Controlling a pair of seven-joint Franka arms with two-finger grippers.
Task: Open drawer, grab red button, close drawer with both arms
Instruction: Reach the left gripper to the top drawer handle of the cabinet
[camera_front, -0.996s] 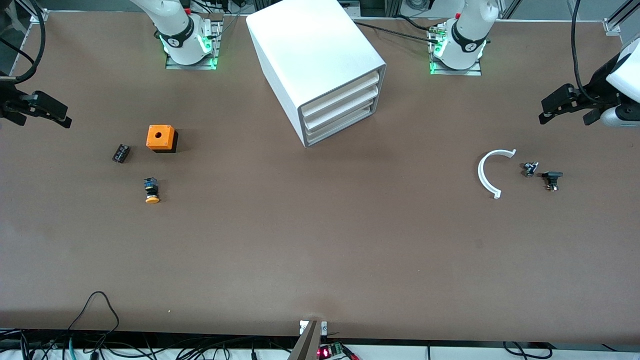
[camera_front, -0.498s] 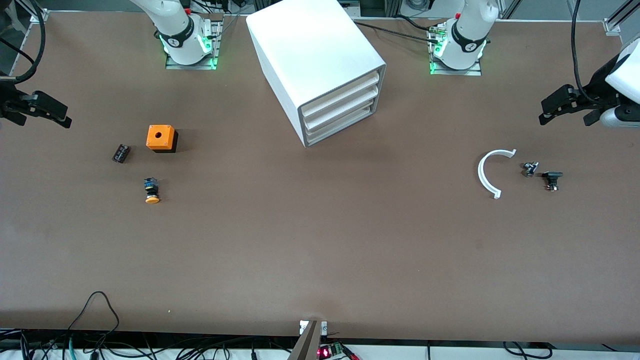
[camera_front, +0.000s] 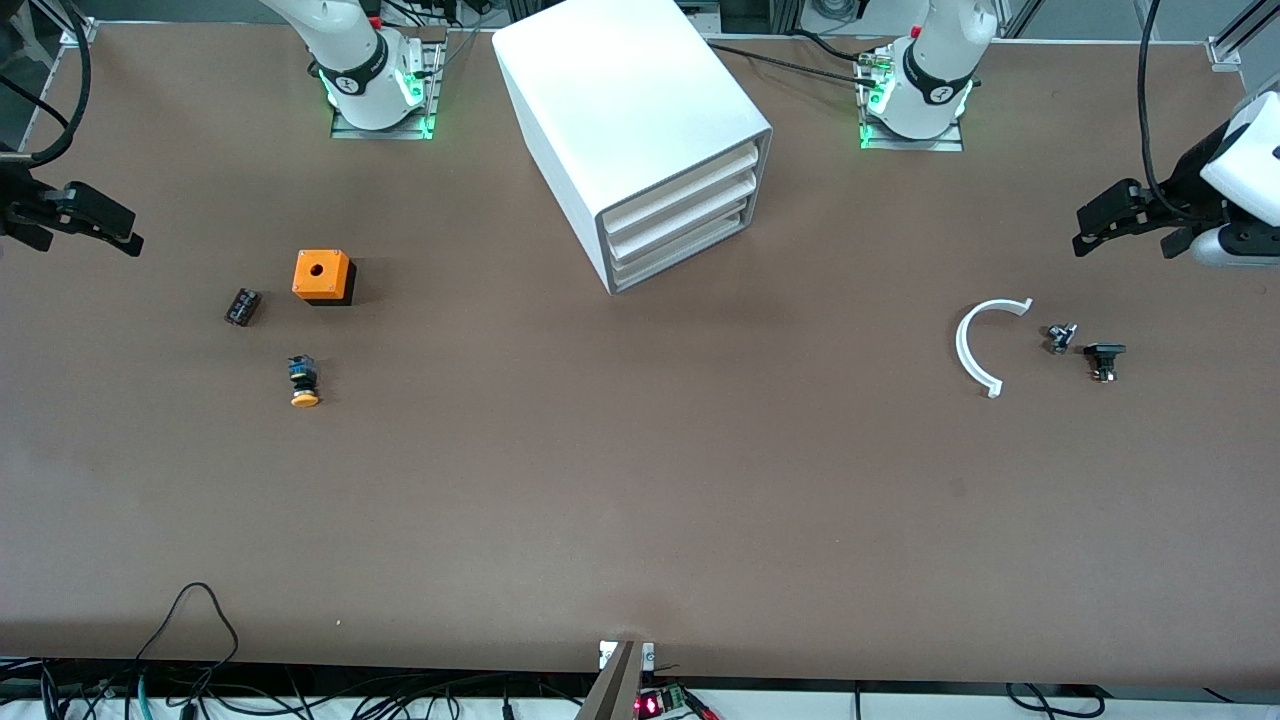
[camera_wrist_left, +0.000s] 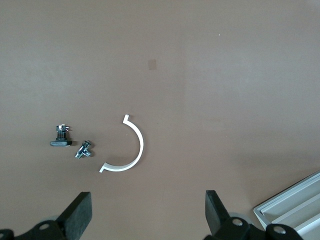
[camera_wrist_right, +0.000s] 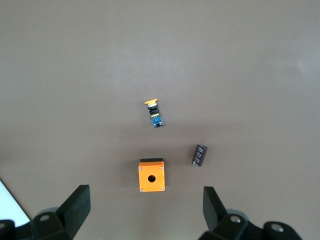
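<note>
At the frame's right edge, the left gripper (camera_front: 1100, 217) has shifted slightly toward the cabinet (camera_front: 640, 140), fingers wide. The right gripper (camera_front: 95, 218) waits, also wide. All drawers (camera_front: 680, 205) remain closed; approach is only starting.

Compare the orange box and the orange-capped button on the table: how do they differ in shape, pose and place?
The orange box is a cube with a round hole in its top; the orange-capped button is small and round-capped with a black-and-blue body. The box stands flat, while the button lies on its side. The box is farther from the front camera than the button. Both sit untouched toward the right arm's end of the table.
</note>
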